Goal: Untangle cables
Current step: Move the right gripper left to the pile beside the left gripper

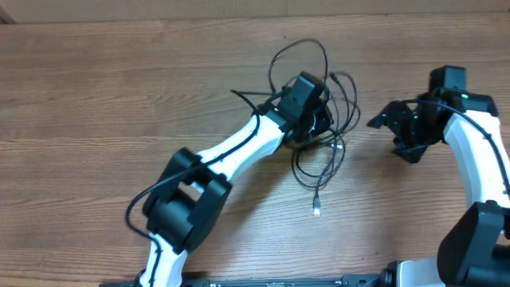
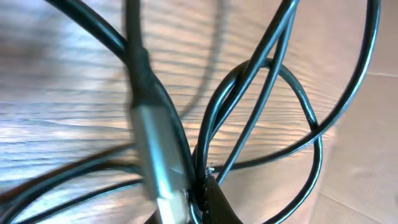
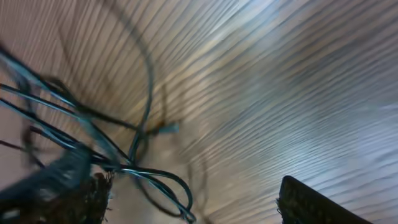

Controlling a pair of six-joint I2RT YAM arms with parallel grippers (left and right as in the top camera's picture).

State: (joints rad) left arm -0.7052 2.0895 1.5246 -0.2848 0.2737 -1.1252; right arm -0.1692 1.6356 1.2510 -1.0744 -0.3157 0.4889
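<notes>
Overhead, table point(image 1: 96, 96): wood-grain surface under everything.
Left arm point(image 1: 239, 147): reached from the near-left edge; its wrist covered the knot.
Cables point(image 1: 343, 100): tangled mid-table, long axis far-to-near, loops at the far end.
Right gripper point(image 1: 388, 131): right of the tangle, apart from it, fingers spread wide, empty.
Left gripper point(image 2: 205, 196): pinched a bunch of strands.
Plug point(image 1: 316, 210): silver tip pointed nearward.

Nothing fancy here, just a brown wood-grain table point(image 1: 96, 96), with the grain running sideways under both pincers. Past the left pincer point(image 1: 321, 123), at the far edge, there's a paler tan strip point(image 1: 239, 6). Soft light glares off the wood ahead of the right pincer point(image 1: 390, 139).
</notes>
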